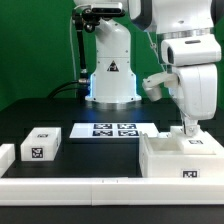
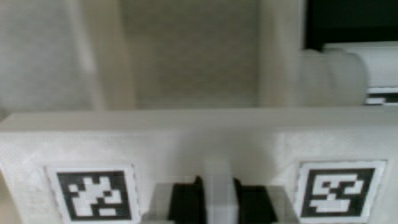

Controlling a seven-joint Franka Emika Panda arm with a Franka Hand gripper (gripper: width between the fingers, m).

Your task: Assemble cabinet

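The cabinet (image 1: 183, 160) is a white boxy unit with small tags, at the front of the exterior view's right. My gripper (image 1: 190, 134) reaches straight down to its top, holding a white drawer by the handle. In the wrist view the drawer's front fills the lower half of the frame, with one tag on either side of my gripper (image 2: 214, 192). The two dark fingers (image 2: 185, 200) stand close together with a thin white handle of the drawer between them. A small white box module (image 1: 42, 145) with a tag lies apart at the exterior view's left.
The marker board (image 1: 113, 130) lies flat at the table's middle, in front of the robot base (image 1: 110, 75). A low white border rail (image 1: 70, 186) runs along the front edge. Another white piece (image 1: 5, 155) sits at the far left.
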